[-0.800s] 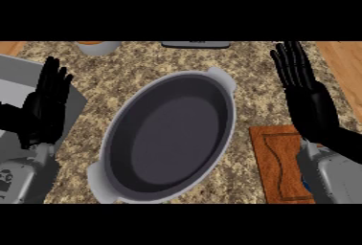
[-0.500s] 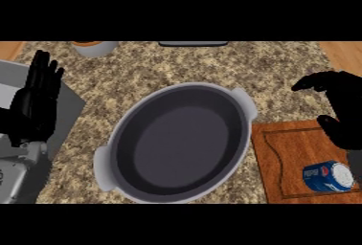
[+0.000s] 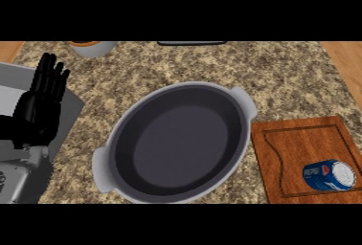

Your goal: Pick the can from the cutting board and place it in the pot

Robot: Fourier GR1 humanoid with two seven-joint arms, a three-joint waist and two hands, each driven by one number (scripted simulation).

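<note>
A blue can (image 3: 329,175) lies on its side on the wooden cutting board (image 3: 297,143) at the lower right. Left of the board stands a large grey oval pot (image 3: 176,141) with two small handles, nothing inside it. My left hand (image 3: 41,107) rests at the left edge, fingers straight and pointing up, well apart from the pot. My right hand does not show in the head view.
A speckled granite counter (image 3: 283,81) carries everything. A small bowl with an orange rim (image 3: 92,47) sits at the back left, a dark flat object (image 3: 192,43) at the back middle. A grey panel (image 3: 14,91) lies under my left hand.
My right hand has left the view; it hovered over the board before. The whole view has hardly shifted, but the board now shows without my right hand over part of it.
</note>
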